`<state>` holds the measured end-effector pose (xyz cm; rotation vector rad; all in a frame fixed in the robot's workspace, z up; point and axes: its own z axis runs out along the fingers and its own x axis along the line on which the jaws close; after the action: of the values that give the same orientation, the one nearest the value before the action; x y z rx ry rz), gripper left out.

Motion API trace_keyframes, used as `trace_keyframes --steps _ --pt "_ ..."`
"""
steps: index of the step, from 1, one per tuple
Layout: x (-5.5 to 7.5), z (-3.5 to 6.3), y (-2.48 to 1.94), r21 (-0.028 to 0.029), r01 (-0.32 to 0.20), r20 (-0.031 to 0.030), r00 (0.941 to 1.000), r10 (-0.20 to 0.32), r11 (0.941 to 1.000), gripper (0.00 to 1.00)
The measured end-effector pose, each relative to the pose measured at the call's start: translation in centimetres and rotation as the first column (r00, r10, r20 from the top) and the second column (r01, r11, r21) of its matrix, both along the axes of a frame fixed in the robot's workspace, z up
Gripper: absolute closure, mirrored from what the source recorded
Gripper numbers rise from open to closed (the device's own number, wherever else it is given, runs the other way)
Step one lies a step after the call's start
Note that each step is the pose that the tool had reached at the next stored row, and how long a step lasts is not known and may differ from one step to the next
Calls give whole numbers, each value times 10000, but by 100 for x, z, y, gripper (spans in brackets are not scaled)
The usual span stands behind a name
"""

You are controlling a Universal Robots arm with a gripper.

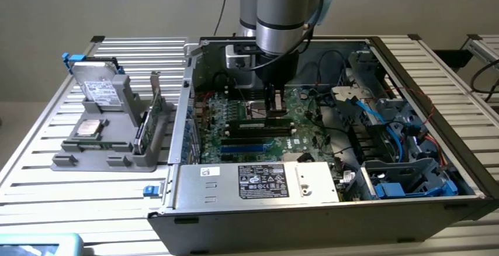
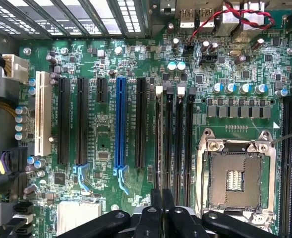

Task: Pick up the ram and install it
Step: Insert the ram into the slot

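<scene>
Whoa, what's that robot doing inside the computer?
A robot arm is reaching down into an open computer case. Its gripper hangs over the motherboard, lined up with the long black memory slots. It is pinched shut, but I can't tell whether the ram stick is caught in it. On the table beside the case, a grey holder keeps other computer parts.

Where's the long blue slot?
In the wrist view, the long blue slot sits on the green motherboard, between a short black slot and a long one.
</scene>
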<state>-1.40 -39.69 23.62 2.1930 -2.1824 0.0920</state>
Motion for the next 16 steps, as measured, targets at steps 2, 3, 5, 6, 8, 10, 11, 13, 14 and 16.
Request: trace_keyframes --steps 2,3,5,6,8,10,11,13,14,16 --pt "0 -1 0 -1 -2 11 10000 2 10000 88" --pt "0 -1 0 -1 -1 12 10000 1 10000 88" --pt "0 -1 0 0 0 13 10000 0 10000 88" --pt "0 -3 0 0 4 13 10000 -4 10000 88" --pt "0 -4 0 -1 19 12 10000 -19 10000 88" --pt "0 -5 0 -1 23 12 10000 -23 10000 88" --pt "0 -6 0 -1 23 12 10000 -23 10000 88" --pt "0 -6 0 -1 23 12 10000 -23 10000 88" --pt "0 -6 0 -6 23 12 10000 -23 10000 88" --pt "0 -6 -1 -23 22 13 10000 -22 10000 88"
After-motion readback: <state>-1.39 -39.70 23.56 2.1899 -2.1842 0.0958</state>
